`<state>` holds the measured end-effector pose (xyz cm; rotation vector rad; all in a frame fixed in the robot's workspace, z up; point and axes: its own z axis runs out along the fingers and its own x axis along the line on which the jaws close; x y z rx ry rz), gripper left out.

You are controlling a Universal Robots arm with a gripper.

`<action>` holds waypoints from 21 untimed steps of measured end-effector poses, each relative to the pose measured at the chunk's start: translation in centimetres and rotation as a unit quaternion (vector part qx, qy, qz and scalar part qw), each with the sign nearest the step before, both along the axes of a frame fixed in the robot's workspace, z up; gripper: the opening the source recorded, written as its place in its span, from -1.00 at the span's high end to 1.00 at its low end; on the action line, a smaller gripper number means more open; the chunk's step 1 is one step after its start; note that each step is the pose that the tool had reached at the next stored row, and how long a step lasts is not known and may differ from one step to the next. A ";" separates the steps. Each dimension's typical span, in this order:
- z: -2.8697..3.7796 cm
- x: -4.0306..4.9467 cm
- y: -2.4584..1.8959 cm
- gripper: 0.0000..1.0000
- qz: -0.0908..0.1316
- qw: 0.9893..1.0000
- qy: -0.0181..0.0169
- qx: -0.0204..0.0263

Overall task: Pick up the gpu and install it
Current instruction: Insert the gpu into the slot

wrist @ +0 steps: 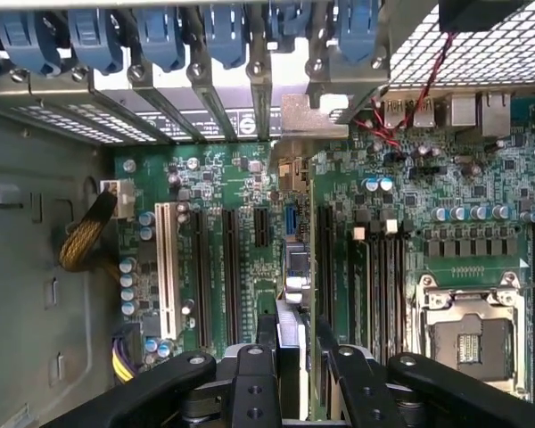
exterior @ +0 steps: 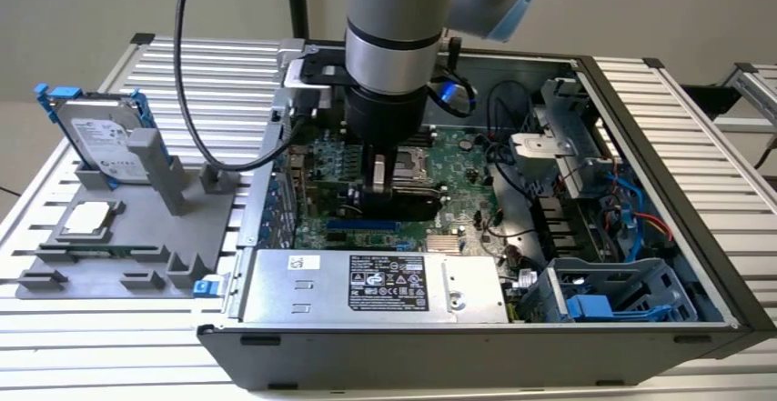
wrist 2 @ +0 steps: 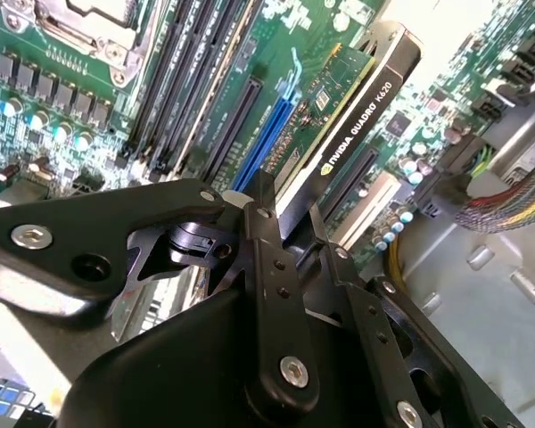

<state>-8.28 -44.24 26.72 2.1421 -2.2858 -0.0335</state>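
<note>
Inside the open computer case (exterior: 680,192), my gripper (exterior: 386,178) is shut on the gpu (exterior: 407,203), a thin card with a black cooler, held on edge low over the green motherboard (exterior: 468,160). In the second wrist view the gpu (wrist 2: 357,98) sticks out past my fingers (wrist 2: 266,259), green board on one face and black cooler on the other, right above the blue slot (wrist 2: 267,134). In the first wrist view the gpu (wrist: 296,267) appears edge-on, running from my gripper (wrist: 294,334) toward its silver bracket (wrist: 308,116) at the case's rear openings.
A silver hard drive (exterior: 104,137) and a processor (exterior: 91,221) rest on a grey fixture (exterior: 122,237) on the exterior view's left. The power supply (exterior: 364,287), a blue drive cage (exterior: 607,301) and cables (exterior: 631,210) crowd the case. The processor socket (wrist: 468,343) lies beside the slots.
</note>
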 end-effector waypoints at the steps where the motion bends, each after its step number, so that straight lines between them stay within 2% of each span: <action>1: -0.02 -0.18 0.00 1.00 0.000 1.000 0.000 0.000; 9: -0.14 -0.96 0.00 1.00 0.000 1.000 0.000 0.000; 21: -0.36 -1.33 -0.17 1.00 0.000 1.000 0.001 0.000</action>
